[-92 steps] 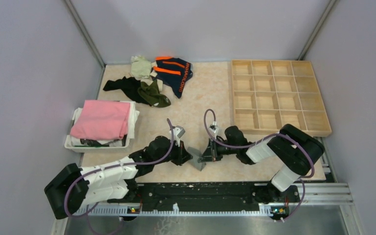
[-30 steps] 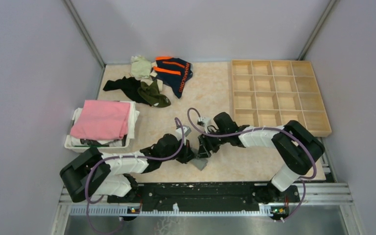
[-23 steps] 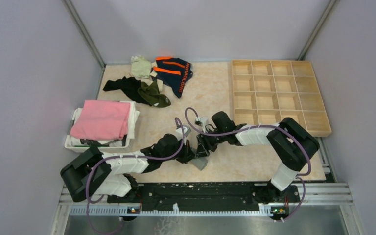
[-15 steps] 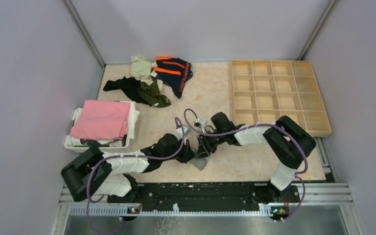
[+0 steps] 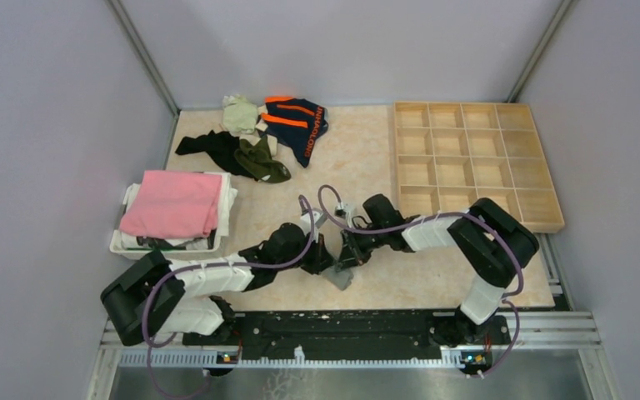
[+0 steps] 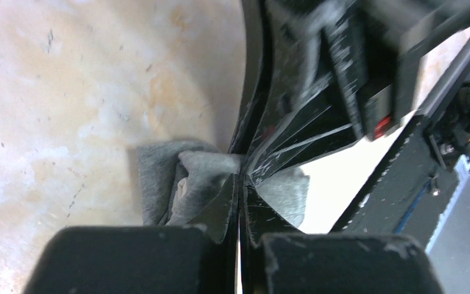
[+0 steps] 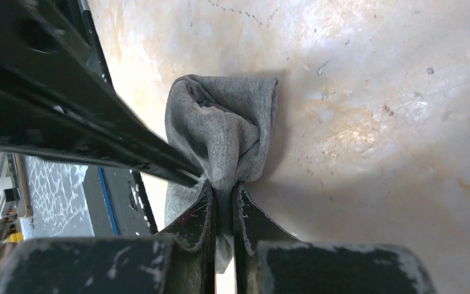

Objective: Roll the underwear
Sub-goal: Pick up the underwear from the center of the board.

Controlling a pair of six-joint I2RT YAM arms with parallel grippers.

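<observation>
The grey underwear (image 7: pixel 220 128) was found near the front edge of the table (image 5: pixel 358 158), about midway across it, between the two gripper tips and well apart from everything else. It was bunched into a short, loose roll. In the right wrist view its long axis was seen to run in line with the fingers, straight away from them. The curled open end was turned to the far side, and a flat tail of cloth trailed back beside one finger. From the top camera only a small grey sliver was shown, and no axis could be read there.

The right gripper (image 7: pixel 223 190) was closed on the near end of the roll, a fold of grey cloth being pinched between its fingers. The left gripper (image 6: pixel 240 180) was seen with its fingers pressed together and their tips at the cloth. The roll lay to one side of them and a flat grey flap to the other. Whether any cloth was caught between them could not be told. The two grippers were set tip to tip.

At the far left a navy pair (image 5: pixel 298 125) with orange stripes, an olive pair (image 5: pixel 262 160) and a dark pair (image 5: pixel 204 146) were heaped together. A pink cloth (image 5: pixel 173 202) was lying on a white bin (image 5: pixel 121 243), and a wooden tray (image 5: pixel 397 167) was set at the far right.
</observation>
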